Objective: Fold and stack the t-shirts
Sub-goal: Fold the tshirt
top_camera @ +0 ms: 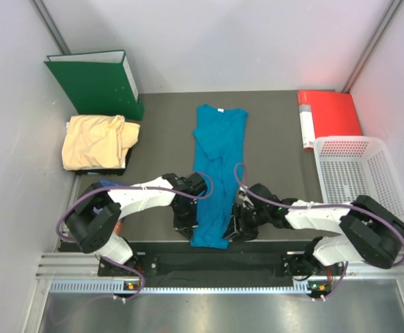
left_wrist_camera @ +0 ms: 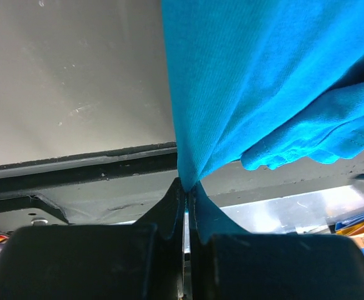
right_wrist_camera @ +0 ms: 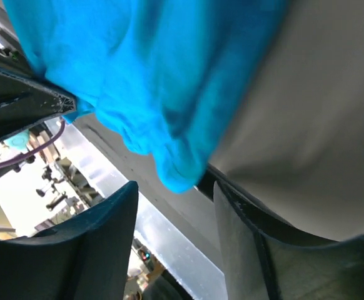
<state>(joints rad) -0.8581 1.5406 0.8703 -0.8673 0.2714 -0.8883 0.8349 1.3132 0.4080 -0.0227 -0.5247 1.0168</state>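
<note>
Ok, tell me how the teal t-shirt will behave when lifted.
Probably floppy: the teal t-shirt drapes in folds from the left gripper pinching its edge. Likely light: that one pinch holds it up. Expect sagging and bunching, as by the open right gripper.

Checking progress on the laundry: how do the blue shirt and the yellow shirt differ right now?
The blue shirt lies stretched in a long strip down the middle of the table; the yellow shirt sits folded in a pile at the left. The left pincer pinches the blue shirt's near edge; no pincer touches the yellow shirt. Both are cloth shirts; the blue one is not yet stacked.
</note>
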